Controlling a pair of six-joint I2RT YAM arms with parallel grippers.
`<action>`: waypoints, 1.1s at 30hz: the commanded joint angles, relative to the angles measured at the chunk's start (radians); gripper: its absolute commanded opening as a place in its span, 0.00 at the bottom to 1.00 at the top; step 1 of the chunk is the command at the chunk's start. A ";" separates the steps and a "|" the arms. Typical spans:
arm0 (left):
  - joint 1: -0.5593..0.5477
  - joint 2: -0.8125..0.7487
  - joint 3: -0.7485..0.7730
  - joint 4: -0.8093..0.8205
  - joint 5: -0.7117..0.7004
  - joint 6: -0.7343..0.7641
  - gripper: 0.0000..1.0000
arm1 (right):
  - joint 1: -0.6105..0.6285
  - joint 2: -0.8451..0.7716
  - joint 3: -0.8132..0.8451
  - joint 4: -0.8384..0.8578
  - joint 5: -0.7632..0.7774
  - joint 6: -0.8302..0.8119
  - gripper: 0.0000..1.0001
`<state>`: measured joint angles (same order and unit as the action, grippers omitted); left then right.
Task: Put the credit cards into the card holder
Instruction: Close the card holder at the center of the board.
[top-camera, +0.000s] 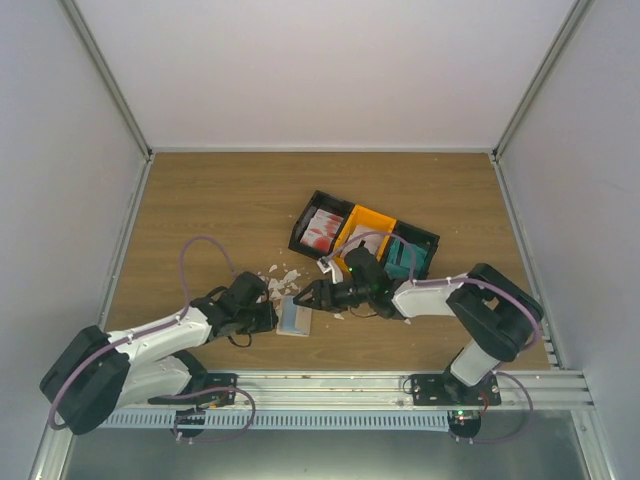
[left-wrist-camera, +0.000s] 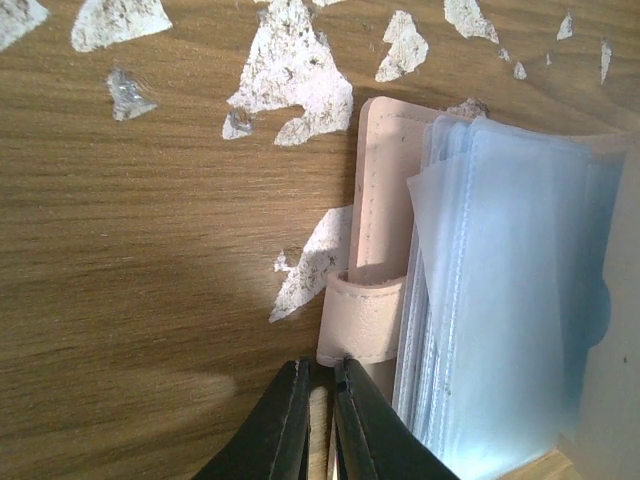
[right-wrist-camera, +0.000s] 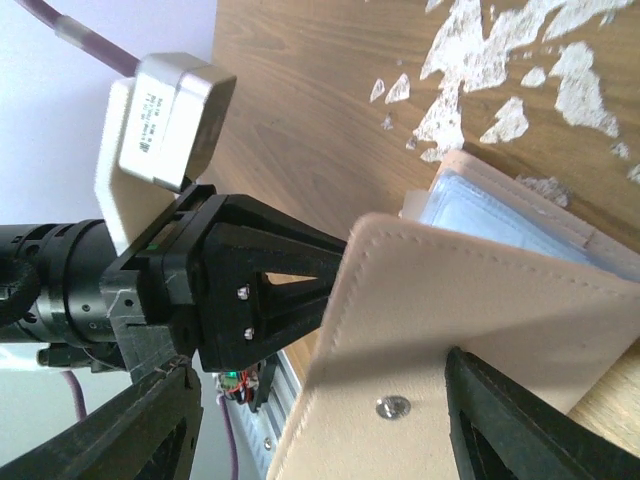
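The left tool (left-wrist-camera: 322, 368) seems to pinch the card holder (left-wrist-camera: 380, 150); the right tool (right-wrist-camera: 322, 365) gapes empty. That edge grip may slip.

card holder (right-wrist-camera: 480, 300): matt beige leather-like cover, stitched edge, shiny metal stud (right-wrist-camera: 392, 407). sleeves (left-wrist-camera: 510, 300): clear glossy plastic. table (left-wrist-camera: 150, 250): smooth wood-grain, with rough speckled white patches (left-wrist-camera: 290, 85).

High rear overhead view; two close wrist views, seemingly opposed, the card holder (right-wrist-camera: 480, 310) common to all.
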<state>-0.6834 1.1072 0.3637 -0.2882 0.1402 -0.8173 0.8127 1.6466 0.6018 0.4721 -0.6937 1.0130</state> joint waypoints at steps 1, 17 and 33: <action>0.027 -0.016 -0.016 0.007 0.045 0.037 0.13 | 0.001 -0.083 0.002 -0.072 0.098 -0.059 0.68; 0.051 -0.332 0.019 -0.050 0.100 0.064 0.43 | 0.015 0.132 0.117 -0.042 0.012 -0.015 0.68; 0.058 -0.090 -0.055 0.109 0.174 0.081 0.42 | 0.016 0.006 0.104 -0.149 0.139 -0.062 0.67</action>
<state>-0.6327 0.9836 0.3340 -0.2699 0.2893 -0.7563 0.8219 1.7184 0.7116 0.3729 -0.6182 0.9836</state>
